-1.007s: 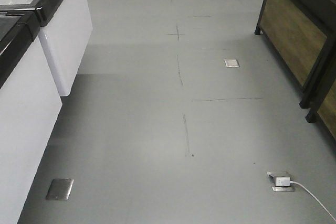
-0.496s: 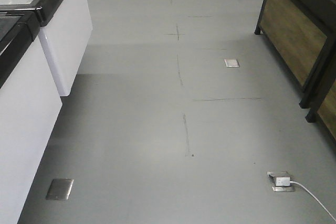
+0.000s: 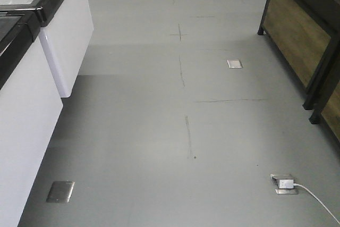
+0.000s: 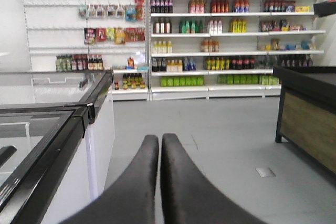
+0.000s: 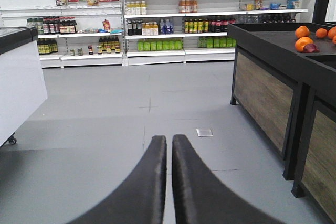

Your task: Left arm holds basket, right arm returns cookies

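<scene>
My tapered matte-black left gripper (image 4: 160, 140): fingers pressed together, pointing far. My matching right gripper (image 5: 169, 141): fingers almost touching, thin slit between, pointing far.

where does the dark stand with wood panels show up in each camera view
Front-facing: the stand runs along the upper right edge.
Left wrist: the stand sits at the right edge, mid-height.
Right wrist: the stand fills the right side, oranges on top.
Shared landmark: the silver floor plate just left of it.
</scene>
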Available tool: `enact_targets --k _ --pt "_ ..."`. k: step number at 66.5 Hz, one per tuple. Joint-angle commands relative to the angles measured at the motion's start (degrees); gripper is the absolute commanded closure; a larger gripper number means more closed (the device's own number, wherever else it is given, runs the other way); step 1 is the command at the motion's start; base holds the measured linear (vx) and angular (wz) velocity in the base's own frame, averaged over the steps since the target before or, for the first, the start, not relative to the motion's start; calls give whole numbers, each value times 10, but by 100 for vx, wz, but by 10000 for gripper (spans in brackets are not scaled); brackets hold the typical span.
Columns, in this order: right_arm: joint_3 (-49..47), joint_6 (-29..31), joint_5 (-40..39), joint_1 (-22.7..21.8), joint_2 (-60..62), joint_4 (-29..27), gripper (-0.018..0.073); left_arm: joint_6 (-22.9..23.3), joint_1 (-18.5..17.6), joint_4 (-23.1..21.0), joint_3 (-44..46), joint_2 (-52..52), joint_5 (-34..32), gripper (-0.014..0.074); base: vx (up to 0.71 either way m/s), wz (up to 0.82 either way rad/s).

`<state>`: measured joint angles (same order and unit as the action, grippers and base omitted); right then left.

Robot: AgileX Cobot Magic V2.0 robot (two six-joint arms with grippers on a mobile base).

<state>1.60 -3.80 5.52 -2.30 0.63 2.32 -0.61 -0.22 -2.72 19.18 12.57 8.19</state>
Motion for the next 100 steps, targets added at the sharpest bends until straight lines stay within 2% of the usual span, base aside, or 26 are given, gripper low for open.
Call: enact_targets --k 1,11,23,29,53,67,91,100 --pt "10 6 -45 -4 7 5 566 -1 -2 2 55 69 -13 602 0 0" --pt "10 6 -45 -4 7 5 566 -1 -2 1 74 161 -13 602 0 0" --pt "10 6 -45 -4 7 5 566 -1 -2 1 74 222 -16 602 0 0" --pt "10 6 -45 -4 7 5 566 1 -2 1 74 237 -33 602 0 0" --pt "10 6 -45 -4 7 5 566 6 -2 1 74 241 -29 577 0 0" --pt "10 6 -45 -4 7 5 566 6 -2 1 74 241 -27 498 0 0" --pt "10 6 -45 -4 7 5 566 6 -2 0 74 241 -21 220 0 0" --pt "10 6 -45 -4 7 5 566 6 -2 1 74 241 -19 175 0 0"
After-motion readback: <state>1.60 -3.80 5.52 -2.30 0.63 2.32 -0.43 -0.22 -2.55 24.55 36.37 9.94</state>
